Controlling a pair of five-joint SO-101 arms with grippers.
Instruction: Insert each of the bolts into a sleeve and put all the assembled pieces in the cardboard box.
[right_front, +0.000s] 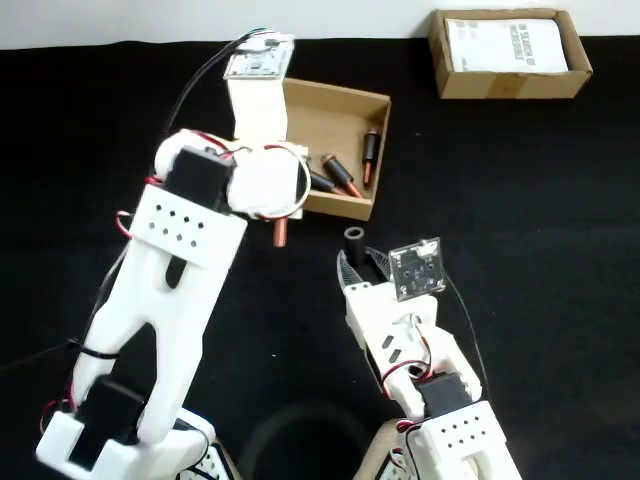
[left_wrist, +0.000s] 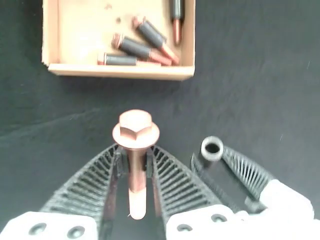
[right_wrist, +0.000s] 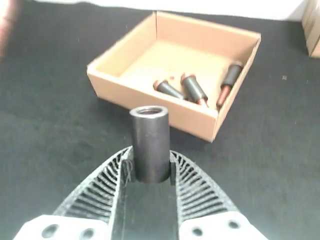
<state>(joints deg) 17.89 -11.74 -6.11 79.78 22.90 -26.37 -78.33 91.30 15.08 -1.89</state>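
Black table with a white strip along its far edge, seen from above.

Left: the left hand, on a white arm, is clamped on the shank of a copper-coloured flanged hexagonal bolt. The bolt's head stands clear beyond the fingertips.

Centre, far: an open shallow brown cardboard box. The held bolt lies just on the near side of its near wall. Inside, four black sleeves with copper bolts inserted lie loose toward the right and near sides.

Centre, near: the right hand is clamped on a black cylindrical metal sleeve. The sleeve's open bore faces up. It sits right of the bolt and apart from it.

Far right: a second brown cardboard box holding a white printed sheet.
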